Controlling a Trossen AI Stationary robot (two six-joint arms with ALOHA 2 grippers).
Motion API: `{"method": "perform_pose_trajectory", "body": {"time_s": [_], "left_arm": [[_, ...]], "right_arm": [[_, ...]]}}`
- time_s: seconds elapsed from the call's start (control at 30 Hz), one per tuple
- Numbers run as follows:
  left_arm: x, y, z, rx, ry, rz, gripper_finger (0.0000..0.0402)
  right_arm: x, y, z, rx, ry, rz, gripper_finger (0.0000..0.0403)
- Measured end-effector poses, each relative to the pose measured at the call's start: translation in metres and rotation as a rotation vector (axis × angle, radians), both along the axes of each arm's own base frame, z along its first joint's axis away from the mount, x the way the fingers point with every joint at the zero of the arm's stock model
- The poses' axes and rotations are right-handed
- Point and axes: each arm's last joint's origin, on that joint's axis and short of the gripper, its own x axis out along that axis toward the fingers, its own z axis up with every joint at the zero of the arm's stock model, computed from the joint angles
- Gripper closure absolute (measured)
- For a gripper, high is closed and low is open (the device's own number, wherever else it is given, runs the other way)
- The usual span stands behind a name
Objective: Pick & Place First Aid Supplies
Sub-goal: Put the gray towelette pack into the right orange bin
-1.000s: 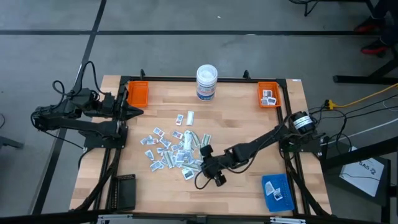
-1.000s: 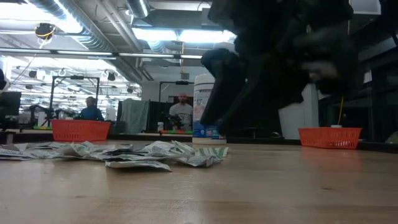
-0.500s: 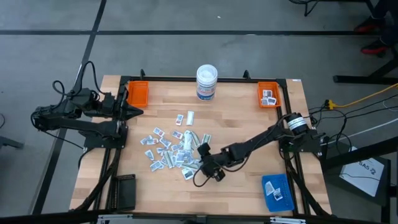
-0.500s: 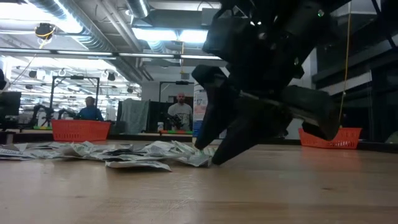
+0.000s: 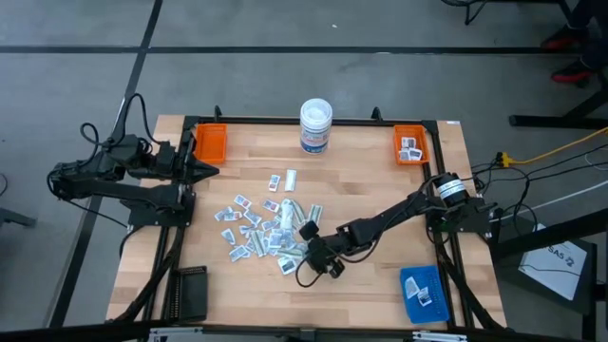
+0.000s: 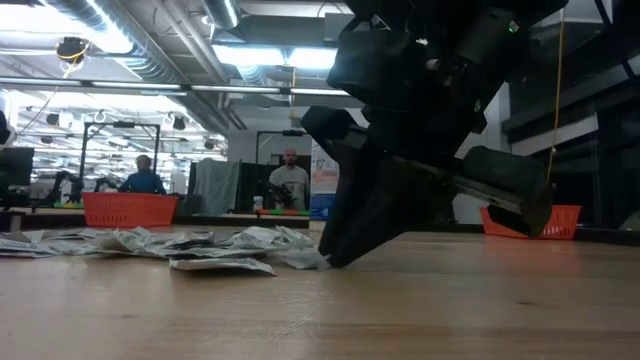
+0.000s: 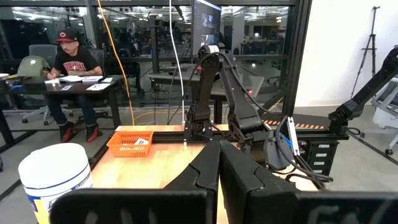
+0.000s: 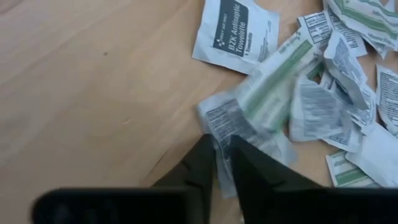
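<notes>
The right gripper [image 8: 222, 155] is down at the near right edge of the packets [image 5: 266, 228], its fingers pinching the edge of one packet [image 8: 233, 127] on the table [image 5: 370, 190]. Bare wood lies open beside it. The left gripper [image 5: 211, 170], closed and empty, waits at the table's left edge by an orange tray [image 5: 210, 142]

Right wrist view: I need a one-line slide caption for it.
Right gripper pinches the edge of a small white packet at the near side of the scattered first aid supplies on the wooden table.
</notes>
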Motion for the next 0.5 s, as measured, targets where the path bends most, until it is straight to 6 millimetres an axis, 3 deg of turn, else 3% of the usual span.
{"method": "perform_pose_trajectory", "body": {"time_s": [0.13, 0.27, 0.5], "left_arm": [[0.0, 0.0, 0.0, 0.0, 0.0, 0.0, 0.0397], [0.0, 0.0, 0.0, 0.0, 0.0, 0.0, 0.0398], [-0.0001, 0.0, 0.0, 0.0, 0.0, 0.0, 0.0398]], "right_arm": [[-0.0002, 0.0002, -0.0004, 0.012, 0.006, 0.009, 0.0395], [-0.0003, 0.0004, -0.0007, 0.056, 0.016, -0.02, 0.0393], [-0.0021, -0.0013, 0.0076, 0.292, 0.078, -0.089, 0.0399]]}}
